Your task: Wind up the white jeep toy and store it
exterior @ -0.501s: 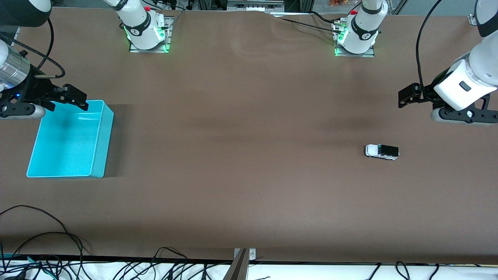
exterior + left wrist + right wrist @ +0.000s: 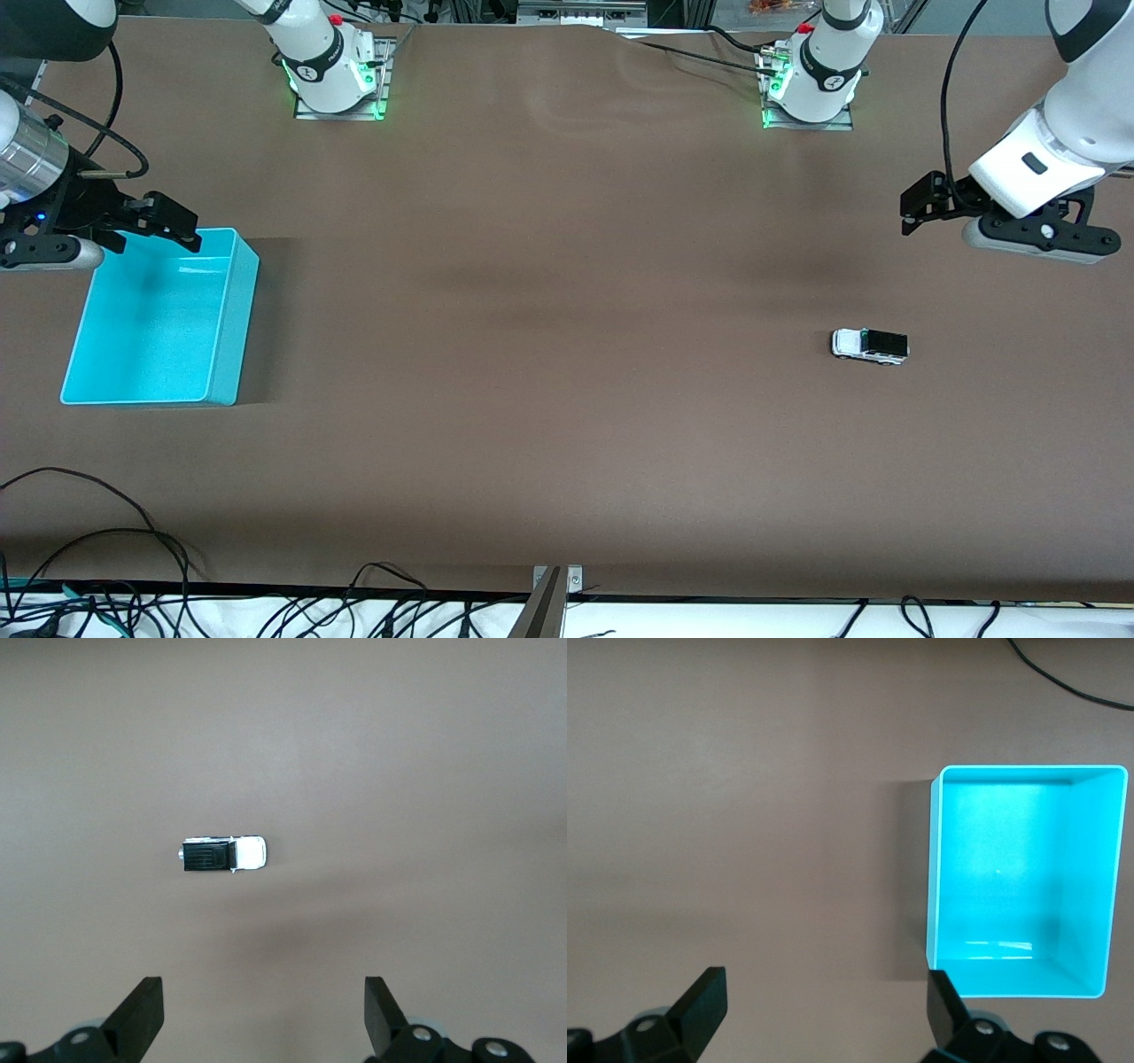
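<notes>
Toy: the white jeep toy point(image 2: 869, 346) stood on its wheels on the bare table point(image 2: 567, 399), toward the left arm's end, untouched and well apart from everything else.
Bin: the turquoise bin point(image 2: 221, 372) sat at the right arm's end of the table, with nothing in it; judged to be the place of storage.
Left gripper: the left gripper point(image 2: 914, 206) hung over the table with jaws wide and nothing between them; its wrist view showed the toy point(image 2: 223, 853) ahead of the fingertips point(image 2: 142, 1005), not between them.
Right gripper: the right gripper point(image 2: 173, 221) hung over the bin's rim, jaws wide and carrying nothing; that arm waited.
Reason for layout: the toy lay in the left arm's reach and the bin under the right, which suggested a pick-up, a winding, then a transfer.
Progress: judged at the outset; nothing yet grasped.
</notes>
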